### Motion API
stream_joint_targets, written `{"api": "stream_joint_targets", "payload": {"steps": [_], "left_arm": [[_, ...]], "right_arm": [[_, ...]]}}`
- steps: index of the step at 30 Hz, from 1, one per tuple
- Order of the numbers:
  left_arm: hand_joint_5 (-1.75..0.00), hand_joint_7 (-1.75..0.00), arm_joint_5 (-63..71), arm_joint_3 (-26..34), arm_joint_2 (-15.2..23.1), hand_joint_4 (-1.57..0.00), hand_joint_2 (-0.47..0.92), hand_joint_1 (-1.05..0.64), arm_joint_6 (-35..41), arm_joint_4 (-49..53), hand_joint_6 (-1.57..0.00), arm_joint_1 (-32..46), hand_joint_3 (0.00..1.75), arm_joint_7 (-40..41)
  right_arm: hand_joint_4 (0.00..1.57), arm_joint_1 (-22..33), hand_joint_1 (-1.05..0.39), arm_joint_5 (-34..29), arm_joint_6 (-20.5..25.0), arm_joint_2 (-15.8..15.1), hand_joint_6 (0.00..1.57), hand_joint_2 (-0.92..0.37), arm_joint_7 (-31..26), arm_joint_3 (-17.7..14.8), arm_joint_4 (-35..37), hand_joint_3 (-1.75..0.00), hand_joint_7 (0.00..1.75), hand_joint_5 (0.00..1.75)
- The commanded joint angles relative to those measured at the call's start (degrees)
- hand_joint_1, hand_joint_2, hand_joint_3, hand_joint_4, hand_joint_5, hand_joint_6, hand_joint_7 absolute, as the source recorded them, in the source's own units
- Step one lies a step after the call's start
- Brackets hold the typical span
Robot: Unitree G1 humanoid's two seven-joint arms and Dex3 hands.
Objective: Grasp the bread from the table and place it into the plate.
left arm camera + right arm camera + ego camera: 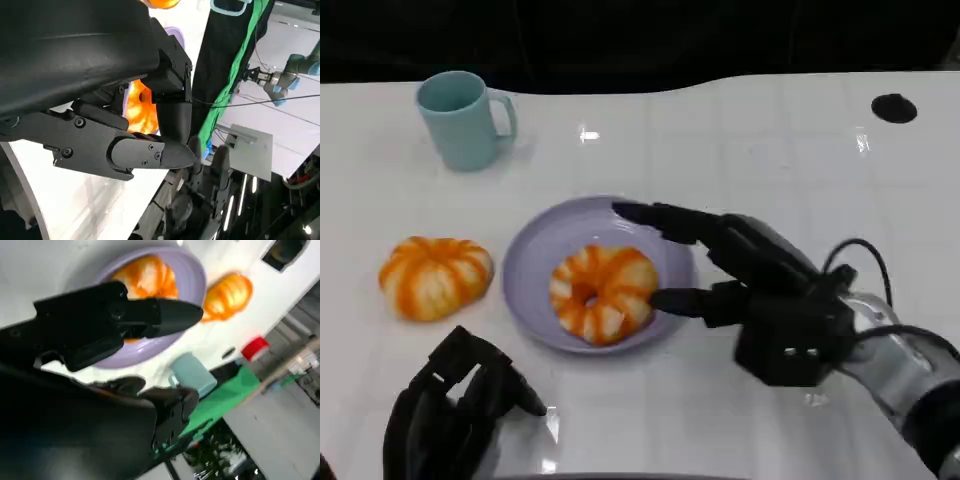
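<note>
A white table (740,160) carries a lilac plate (535,245) near its middle, and an orange-and-white striped bread (603,292) lies in that plate, slightly toward the near rim. The right hand (720,270) reaches in from the table's near right, its fingers (665,220) spread apart over the plate's right rim: the upper ones stretch above the far right of the plate, and a lower one points at the bread's right side, close to it or just touching, though which is hard to tell. It grips nothing. In the right wrist view the same hand (125,320) hangs over the plate (192,275) with the bread (147,275) beyond its fingers. A second striped bread (435,277) sits on the table left of the plate, just apart from its rim. A pale teal mug (463,118) stands upright toward the far left corner, handle turned to the right. A small black round mark (894,108) lies near the far right edge. The left hand (450,415) rests at the near left edge with its fingers curled inward and nothing in them; in the left wrist view that hand (125,145) shows its fingers drawn close, with a patch of orange bread (136,110) behind them.
</note>
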Motion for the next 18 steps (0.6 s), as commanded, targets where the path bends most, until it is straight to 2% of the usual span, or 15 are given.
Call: {"api": "stream_joint_targets", "payload": {"steps": [1,3,6,8,9,10,11,12,13,14,16,18], "left_arm": [[-1.75,-1.51,0.2,0.2,0.5,-0.63,0.92,-0.57,-0.9,0.5,-0.52,-0.1,0.25,0.1],[-1.75,-1.5,0.2,0.1,0.7,-0.63,0.92,-0.57,-0.3,0.4,-0.51,-0.2,0.26,-0.1],[-1.75,-1.5,0.0,0.1,0.8,-0.63,0.92,-0.58,0.0,0.4,-0.52,-0.3,0.26,-0.2],[-1.75,-1.5,0.0,0.1,0.9,-0.64,0.92,-0.57,0.2,0.3,-0.53,-0.3,0.25,-0.2],[-1.75,-1.49,0.2,0.0,1.0,-0.64,0.92,-0.57,0.1,0.2,-0.53,-0.2,0.25,0.0],[-1.75,-1.49,0.4,-0.1,1.1,-0.64,0.92,-0.58,0.0,0.1,-0.53,-0.1,0.25,0.1],[-1.75,-1.5,0.6,-0.2,1.1,-0.63,0.92,-0.58,-0.2,0.1,-0.53,0.0,0.25,0.2],[-1.75,-1.5,0.7,-0.2,1.2,-0.63,0.92,-0.58,-0.5,0.1,-0.53,0.0,0.25,0.3],[-1.75,-1.5,0.9,-0.2,1.2,-0.64,0.92,-0.58,-0.5,0.0,-0.53,0.0,0.26,0.5],[-1.75,-1.51,1.0,-0.2,1.2,-0.65,0.92,-0.59,-0.5,0.0,-0.54,0.0,0.26,0.7],[-1.75,-1.51,1.1,-0.1,1.2,-0.65,0.92,-0.59,-0.5,-0.1,-0.54,0.0,0.25,1.0],[-1.75,-1.51,1.2,0.0,1.1,-0.65,0.92,-0.59,-0.4,-0.2,-0.54,0.0,0.25,1.0]], "right_arm": [[0.54,2.8,-0.7,8.0,-1.4,-1.6,0.48,-0.92,8.1,-4.6,-2.4,-0.39,0.12,0.22],[0.61,5.0,-0.68,15.0,-0.2,-2.2,0.54,-0.92,16.0,-7.3,-3.9,-0.4,0.13,0.26],[0.68,8.8,-0.62,24.9,4.7,-2.5,0.61,-0.92,26.9,-11.1,-7.3,-0.39,0.16,0.33],[0.59,10.7,-0.57,29.2,7.6,-2.2,0.66,-0.92,31.6,-13.2,-8.9,-0.38,0.18,0.64],[0.57,11.9,-0.57,31.7,8.5,-1.9,0.67,-0.92,34.0,-14.5,-9.2,-0.37,0.18,0.72],[0.52,12.7,-0.56,33.2,9.1,-1.6,0.7,-0.92,35.6,-15.5,-9.5,-0.38,0.24,0.94],[0.49,13.8,-0.56,34.9,10.2,-1.4,0.71,-0.92,37.3,-16.6,-10.1,-0.38,0.27,1.04],[0.46,14.8,-0.56,36.6,11.8,-1.1,0.72,-0.92,38.8,-17.6,-10.9,-0.38,0.34,1.16],[0.42,16.0,-0.56,38.0,13.4,-0.9,0.67,-0.92,39.7,-18.5,-11.8,-0.37,0.47,1.27],[0.4,16.9,-0.58,38.9,14.7,-0.7,0.6,-0.92,40.4,-19.2,-12.7,-0.36,0.69,1.41],[0.38,18.5,-0.59,39.6,17.0,-0.6,0.55,-0.92,40.7,-20.2,-14.6,-0.36,0.86,1.49],[0.37,19.2,-0.6,39.4,18.3,-0.4,0.53,-0.92,40.8,-20.8,-16.0,-0.37,0.93,1.53]]}}
